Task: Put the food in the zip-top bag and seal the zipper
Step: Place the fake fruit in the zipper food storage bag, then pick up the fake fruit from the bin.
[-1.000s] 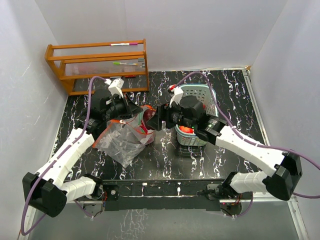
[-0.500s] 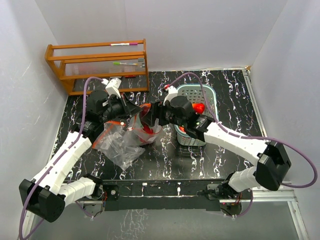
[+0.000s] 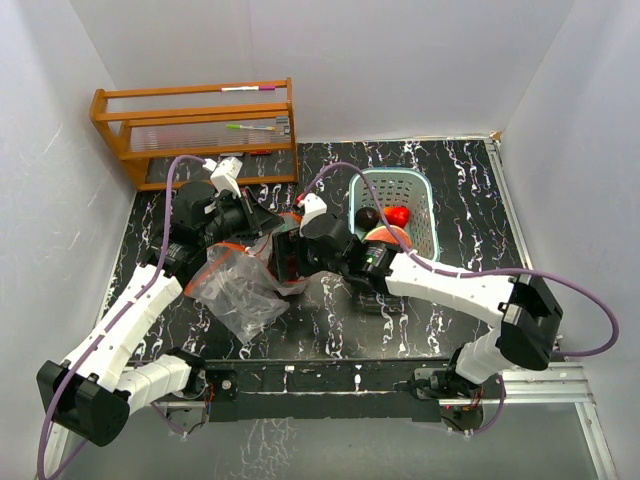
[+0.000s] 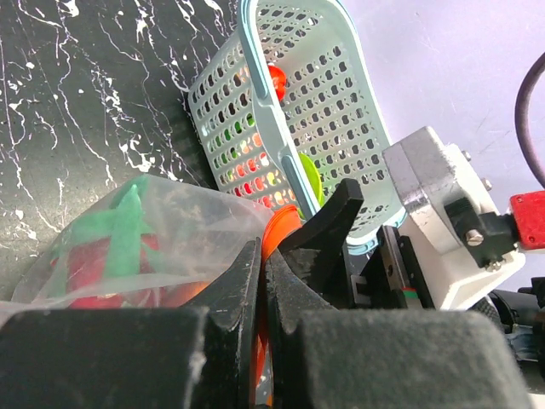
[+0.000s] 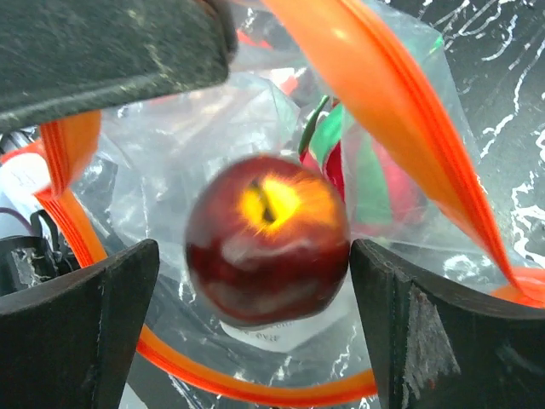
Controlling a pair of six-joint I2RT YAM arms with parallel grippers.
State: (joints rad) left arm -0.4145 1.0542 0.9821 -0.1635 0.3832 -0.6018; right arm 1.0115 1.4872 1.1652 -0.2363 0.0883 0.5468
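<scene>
Apple [image 5: 266, 239], brought from the basket [image 3: 424, 212], now drops from my right tool [image 5: 255, 290], spread wide, into the bag [image 5: 153, 136]; my left tool [image 4: 260, 290] clamps the zipper [image 4: 278, 234].

White walls [image 3: 400, 60] enclose a black, white-veined table [image 3: 470, 180]; a wooden rack [image 3: 195, 130] stands far left
</scene>
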